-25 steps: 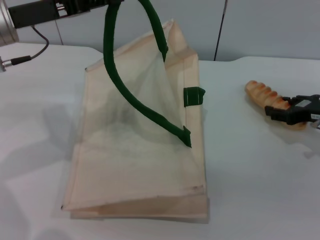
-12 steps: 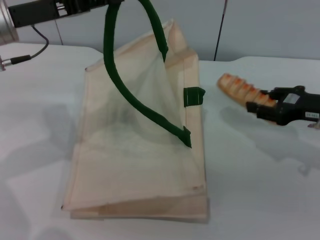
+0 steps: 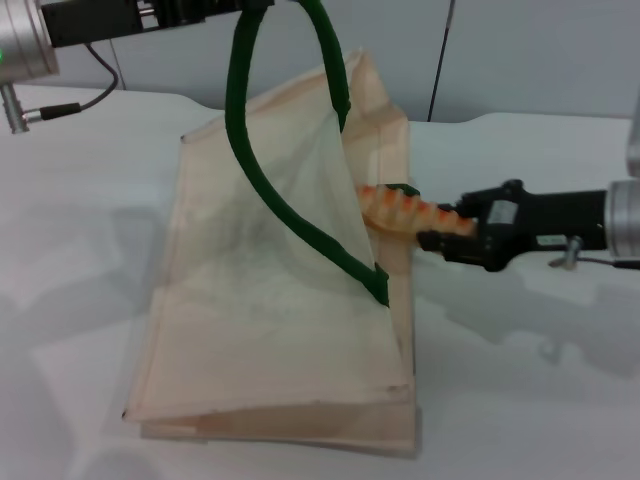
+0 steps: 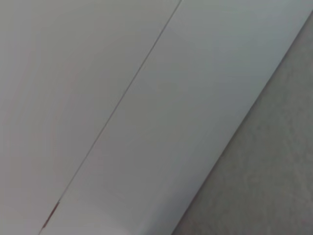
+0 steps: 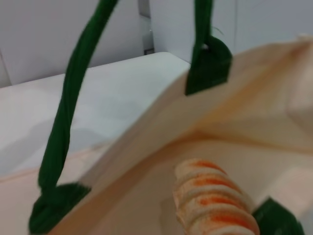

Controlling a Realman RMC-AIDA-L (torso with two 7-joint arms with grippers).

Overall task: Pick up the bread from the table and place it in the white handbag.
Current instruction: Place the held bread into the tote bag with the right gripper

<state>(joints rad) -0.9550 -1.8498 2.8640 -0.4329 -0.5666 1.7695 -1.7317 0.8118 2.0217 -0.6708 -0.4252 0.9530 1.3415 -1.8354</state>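
The white handbag (image 3: pixel 270 330) lies on the table (image 3: pixel 520 380), its mouth held open upward by a dark green handle (image 3: pixel 240 120). My left gripper (image 3: pixel 215 8) at the top edge holds that handle up. My right gripper (image 3: pixel 445 232) is shut on the bread (image 3: pixel 405 212), an orange and cream ridged loaf, held level in the air. The loaf's far tip is at the bag's open right edge, by a green tab. In the right wrist view the bread (image 5: pixel 215 205) points into the cream bag opening (image 5: pixel 234 127), with green handles (image 5: pixel 68 122) above.
A grey wall panel (image 3: pixel 520 55) stands behind the table. A black cable (image 3: pixel 95 85) runs by the left arm at the back left. The left wrist view shows only plain grey surfaces.
My right gripper has lifted the bread off the table and carried it left to the bag's open edge. The left gripper has shifted the handle slightly right, opening the bag more.
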